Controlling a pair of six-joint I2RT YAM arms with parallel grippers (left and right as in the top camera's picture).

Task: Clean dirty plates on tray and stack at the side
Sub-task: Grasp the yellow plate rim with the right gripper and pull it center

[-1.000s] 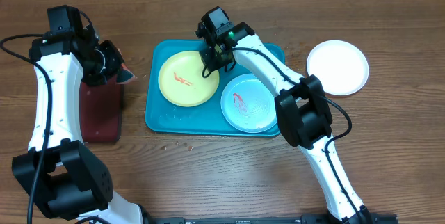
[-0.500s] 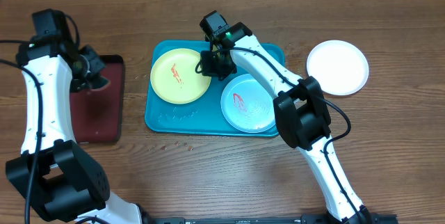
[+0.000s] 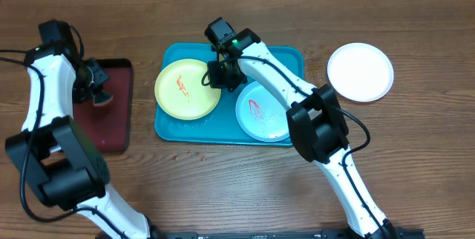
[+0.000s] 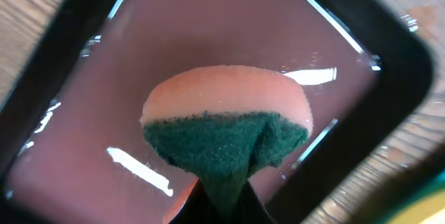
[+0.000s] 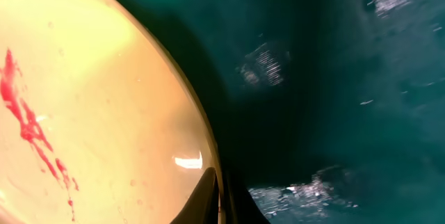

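on the teal tray (image 3: pixel 286 55), left end: yellow-green plate (image 3: pixel 187 89), red smear, reaching the left rim. right gripper (image 3: pixel 220 76) pinched on its right edge; plate extends left from the claw, toward the left gripper (image 3: pixel 99 94), clamped on a sponge (image 4: pixel 226 123) over the dark-red tray (image 3: pixel 111 131), near. round, no long axis. no legible writing.

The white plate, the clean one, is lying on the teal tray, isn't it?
Not quite. The white plate is clean, but it lies on the wooden table, off to the side of the teal tray, not on it. The overhead view shows this; the plates on the tray are the yellow-green plate and the pale blue plate.
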